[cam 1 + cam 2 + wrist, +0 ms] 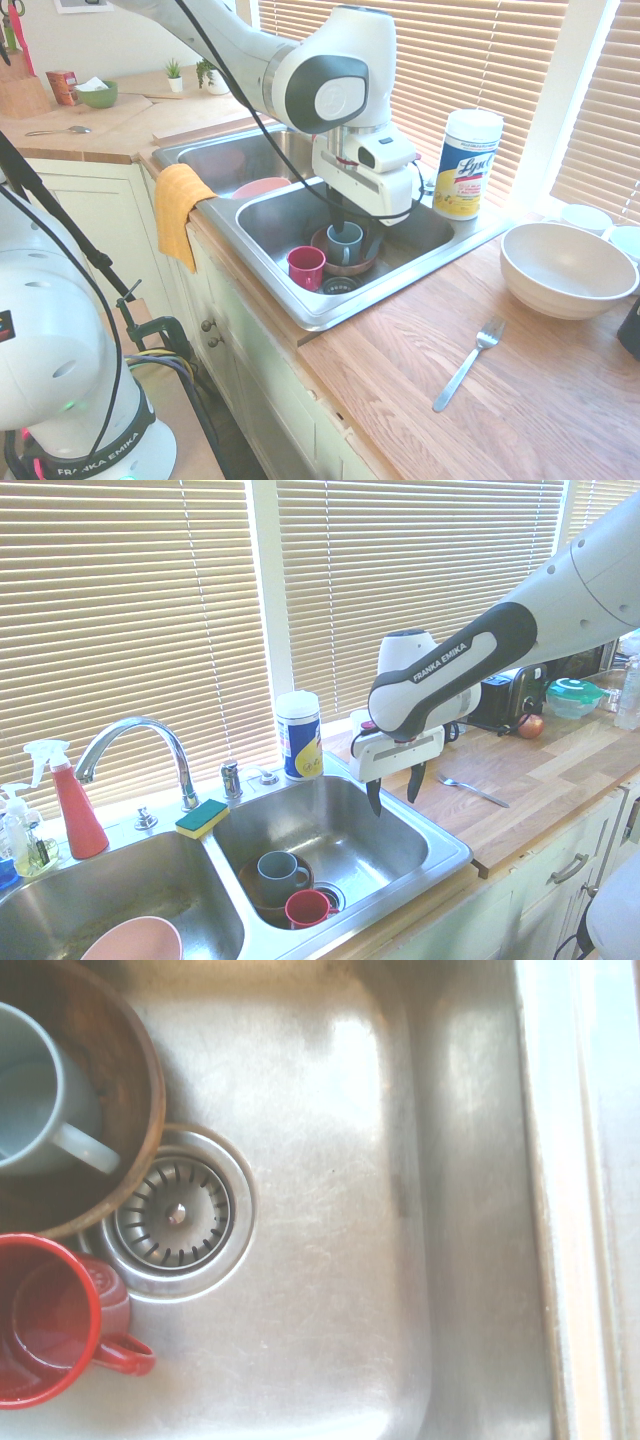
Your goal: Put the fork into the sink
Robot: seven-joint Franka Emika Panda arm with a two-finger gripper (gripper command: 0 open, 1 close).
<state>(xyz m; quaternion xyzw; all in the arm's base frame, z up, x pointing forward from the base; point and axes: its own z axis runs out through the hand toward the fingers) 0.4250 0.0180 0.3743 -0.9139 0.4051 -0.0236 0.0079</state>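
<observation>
The silver fork (pixel 468 363) lies flat on the wooden counter to the right of the sink (pixel 330 312), its tines pointing toward the white bowl; in the second exterior view the fork (pixel 472 790) lies behind the arm. My gripper (pixel 396 791) hangs open above the right basin of the sink (pixel 440 832), fingers pointing down with nothing between them. It is well apart from the fork. The wrist view looks straight down on the basin floor and the round drain (pixel 176 1214).
In the basin sit a brown bowl (pixel 345 264) holding a grey mug (pixel 345 241), and a red mug (pixel 306 267). A Lysol canister (pixel 467 164) stands on the sink's rim, a big white bowl (pixel 566 270) on the counter, a yellow cloth (pixel 178 210) over the sink's front edge.
</observation>
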